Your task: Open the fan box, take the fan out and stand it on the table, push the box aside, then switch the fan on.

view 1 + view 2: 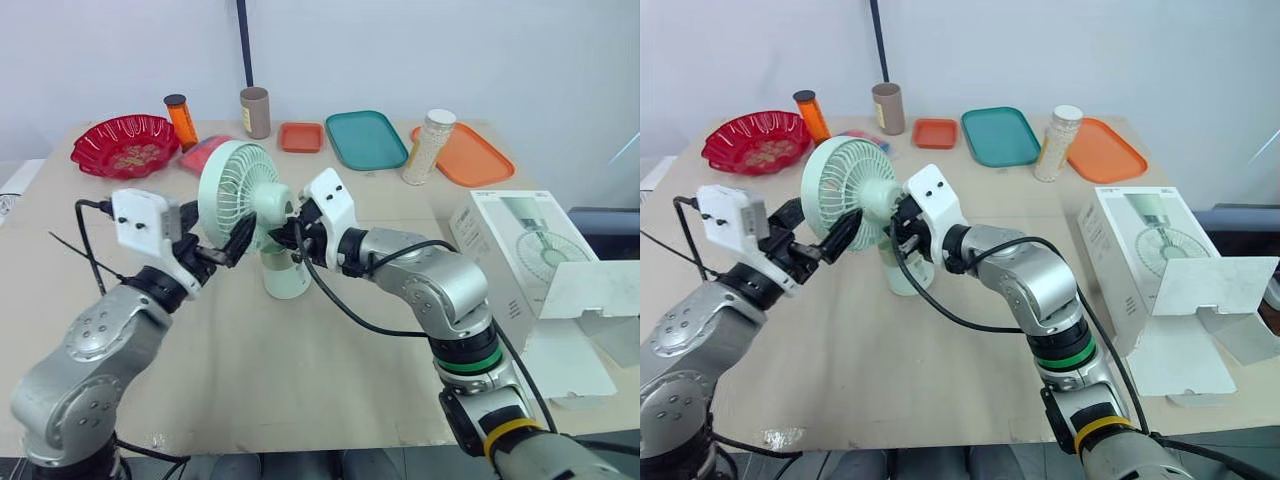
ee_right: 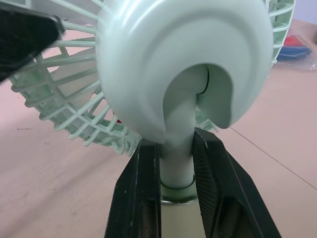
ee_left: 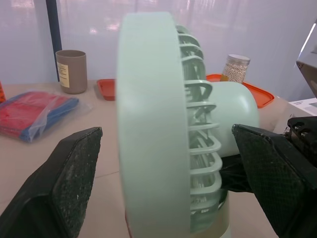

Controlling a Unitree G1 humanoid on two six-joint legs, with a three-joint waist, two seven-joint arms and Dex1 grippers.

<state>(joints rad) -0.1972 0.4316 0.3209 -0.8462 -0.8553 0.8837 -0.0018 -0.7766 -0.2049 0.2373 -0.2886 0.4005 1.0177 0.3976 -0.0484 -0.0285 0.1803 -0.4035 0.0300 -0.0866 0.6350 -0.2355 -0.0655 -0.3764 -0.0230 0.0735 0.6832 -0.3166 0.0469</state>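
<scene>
The mint-green fan (image 1: 238,190) stands upright on its base (image 1: 285,276) in the middle of the table. My right gripper (image 2: 176,144) is shut on the fan's thin neck just under the motor housing, one black finger (image 2: 136,198) on each side. My left gripper (image 3: 166,133) is open around the fan's head, with one finger (image 3: 69,173) in front of the grille and the other behind, by the motor housing. In the eye views the left gripper (image 1: 225,245) reaches in from the left. The white fan box (image 1: 510,250) lies at the right with its flap (image 1: 590,290) open.
Along the back of the table stand a red bowl (image 1: 125,143), an orange bottle (image 1: 182,120), a brown cup (image 1: 255,111), a small orange tray (image 1: 301,136), a teal tray (image 1: 365,138), a jar of white beads (image 1: 430,145) and an orange tray (image 1: 472,153). A red-and-blue packet (image 1: 205,152) lies behind the fan.
</scene>
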